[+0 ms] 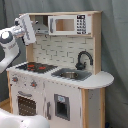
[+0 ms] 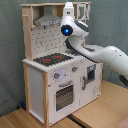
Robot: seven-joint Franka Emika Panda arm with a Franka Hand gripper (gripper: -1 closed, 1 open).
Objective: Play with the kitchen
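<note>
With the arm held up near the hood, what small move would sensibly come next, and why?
Probably move the end effector across toward the microwave door. It hangs high beside the hood, touching nothing on the kitchen, and the microwave door is close by on the upper shelf.
</note>
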